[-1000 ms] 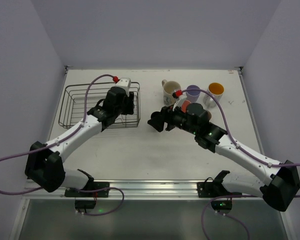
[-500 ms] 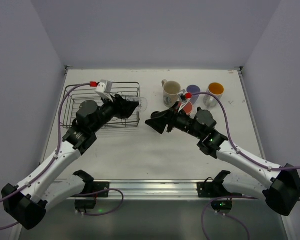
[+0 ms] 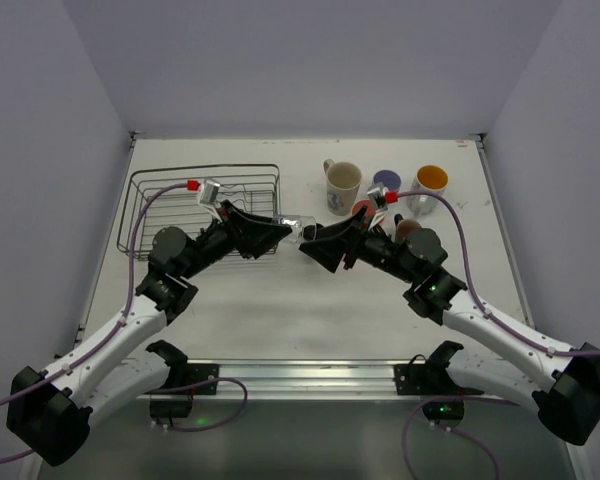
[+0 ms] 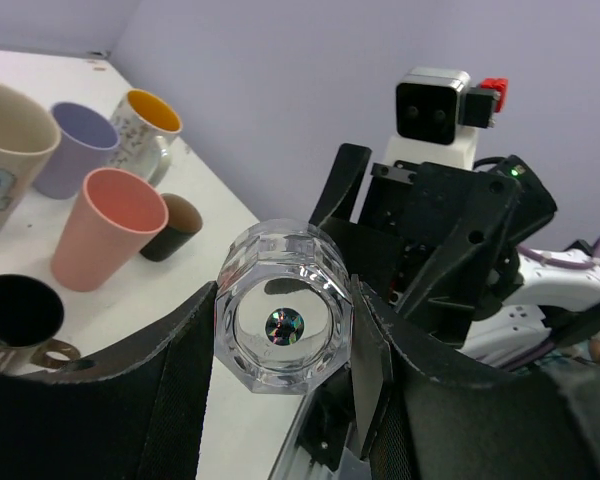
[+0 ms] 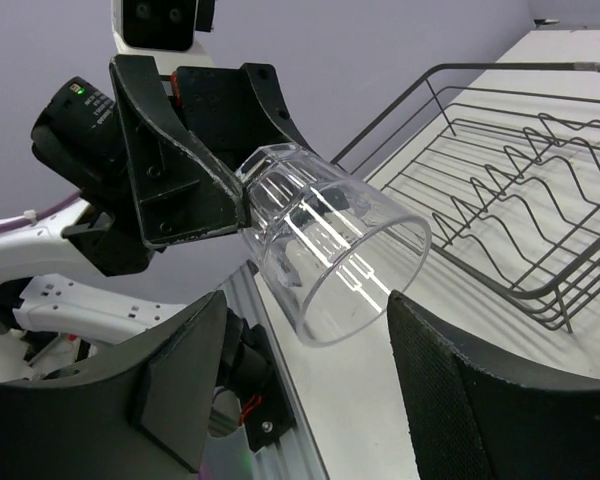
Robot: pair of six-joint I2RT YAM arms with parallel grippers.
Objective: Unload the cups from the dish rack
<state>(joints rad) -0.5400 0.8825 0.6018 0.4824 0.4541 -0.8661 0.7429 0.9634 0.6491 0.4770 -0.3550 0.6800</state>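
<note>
From above, the left pincer (image 3: 278, 230) grips the clear glass (image 3: 298, 228) on its side over the bench (image 3: 280, 320), just right of the dish rack (image 3: 250, 180), with its mouth toward the widely spread right pincer (image 3: 318, 246). The left wrist view shows the glass's base clamped between both left fingers (image 4: 180, 350), while the salmon-pink tumbler (image 4: 105, 235), black mug (image 4: 15, 310) and other cups stand on the bench beyond. In the right wrist view, the glass's open mouth sits between the parted right fingers (image 5: 180, 380), the rack behind it.

The clear glass (image 5: 325, 250) is gleaming smooth and glossy; the dish rack (image 5: 525, 67) is showing dark metal wire; the left gripper (image 4: 280, 350) is looking matt black plastic; the salmon-pink tumbler (image 4: 105, 240) is looking matt.
</note>
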